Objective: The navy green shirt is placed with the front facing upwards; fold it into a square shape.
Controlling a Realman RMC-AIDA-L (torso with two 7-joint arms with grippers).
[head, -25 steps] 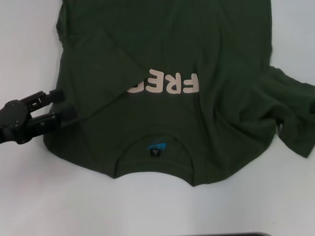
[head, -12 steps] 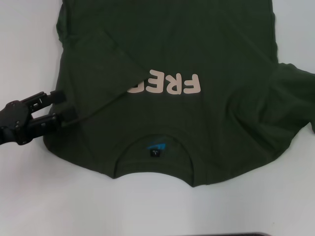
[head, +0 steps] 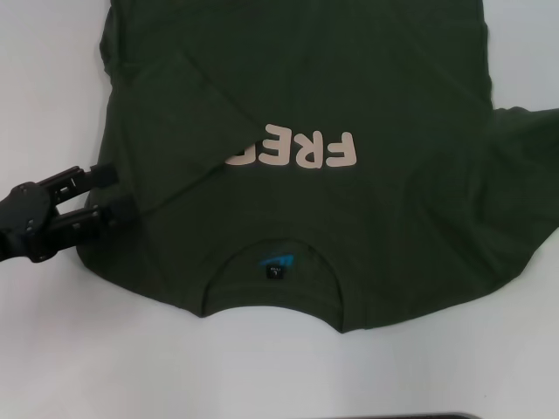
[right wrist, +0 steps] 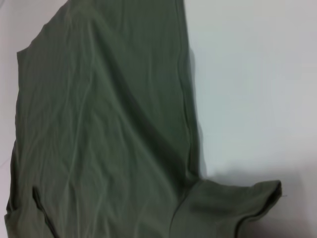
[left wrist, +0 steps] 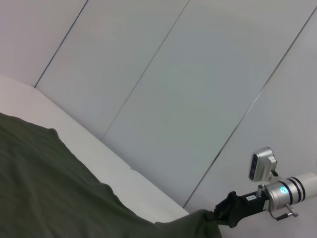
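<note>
Here, nearest the robot, the collar (head: 273, 255) of the navy green shirt (head: 349, 78) is seen with its blue neck label (head: 276, 260), the neckline pointing toward the robot on the white table (head: 262, 367). The shirt is laid flat, front up, filling most of the head view. At the shirt's left edge, beside the shoulder, the left gripper (head: 112, 194) is held raised with its two fingers apart, their tips above the fabric edge; nothing is clamped between them. Farther out, the pale "FREE!" lettering (head: 301, 150) is shown upside down, its left part covered by the left sleeve, which is folded diagonally inward over the chest. The right sleeve (head: 524, 183) is spread out toward the right edge of the table. The right gripper (left wrist: 225, 214) is made out only in the left wrist view, at the far edge of the cloth; its fingers are closed on the fabric. The shirt's hem lies farthest away, out of frame.
</note>
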